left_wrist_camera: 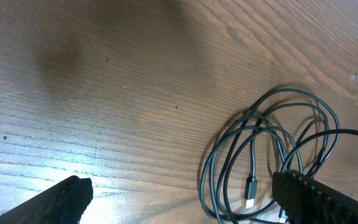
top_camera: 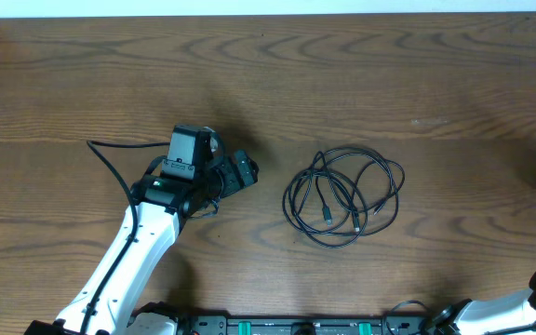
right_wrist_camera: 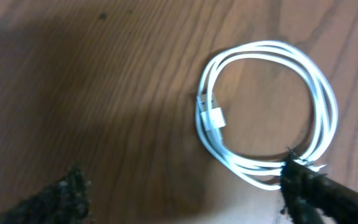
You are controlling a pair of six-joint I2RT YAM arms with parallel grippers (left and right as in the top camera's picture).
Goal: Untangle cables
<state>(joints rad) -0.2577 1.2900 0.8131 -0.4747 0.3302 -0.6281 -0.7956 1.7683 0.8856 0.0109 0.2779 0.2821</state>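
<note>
The white cable (right_wrist_camera: 266,112) lay coiled on its own. The black cables (top_camera: 342,197), mid-table (top_camera: 389,74), looked tangled, seemingly left to sort. The left gripper (left_wrist_camera: 182,180) and right gripper (right_wrist_camera: 191,186) gaped wide, empty.

The left arm (top_camera: 124,256) has a white link, black joints, 1 green light (top_camera: 159,182) and black wire (top_camera: 110,160)

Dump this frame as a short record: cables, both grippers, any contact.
black cable: loose overlapping loops on the table, centre-right; plug ends inside the loops
white cable: separate neat coil, seen only in the right wrist view
left gripper: open, beside the black cable, holding nothing
right gripper: open, over the white cable; one finger at the coil's edge, contact unclear
cables intertwined: no, each lies alone
</note>
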